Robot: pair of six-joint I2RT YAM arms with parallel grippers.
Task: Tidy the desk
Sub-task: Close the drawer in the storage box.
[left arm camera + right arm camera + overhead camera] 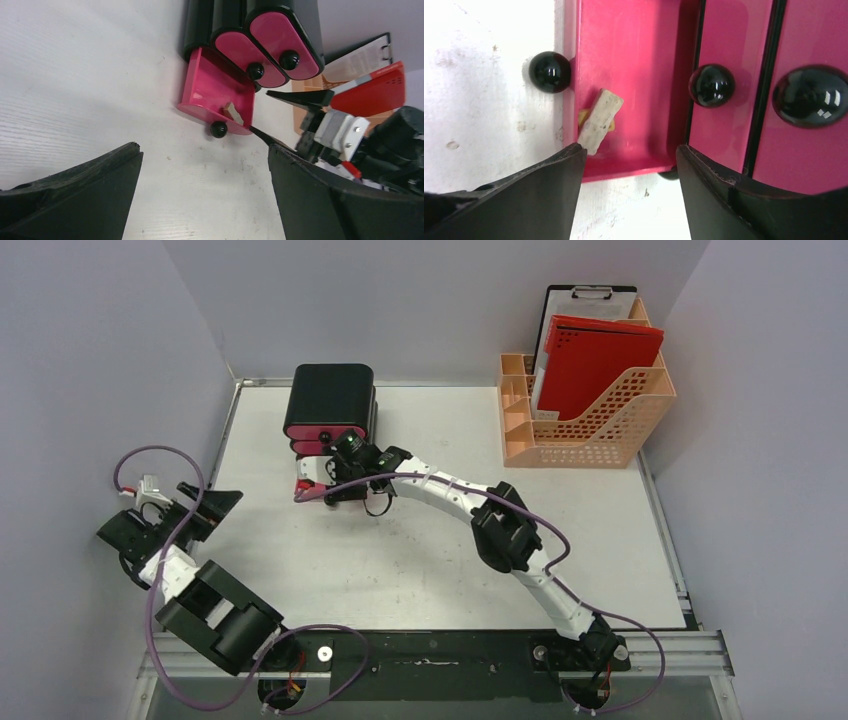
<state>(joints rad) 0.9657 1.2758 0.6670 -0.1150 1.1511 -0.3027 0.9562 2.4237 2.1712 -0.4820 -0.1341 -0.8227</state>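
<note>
Here the white counter [420, 570] lies beneath both arms, a black drawer box [328, 398] at its back. The right gripper [629, 155] hovers spread and empty over the open pink drawer [634, 65] with a pale block [600, 120] inside; the left gripper [202, 150] gapes wide, empty.

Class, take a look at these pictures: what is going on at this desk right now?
The right gripper hangs open just above the open bottom drawer of the black drawer box. A small whitish block lies inside that drawer, not gripped. The left gripper, also open, sits at the left side of the desk, holding nothing. The other two drawers are shut.
</note>
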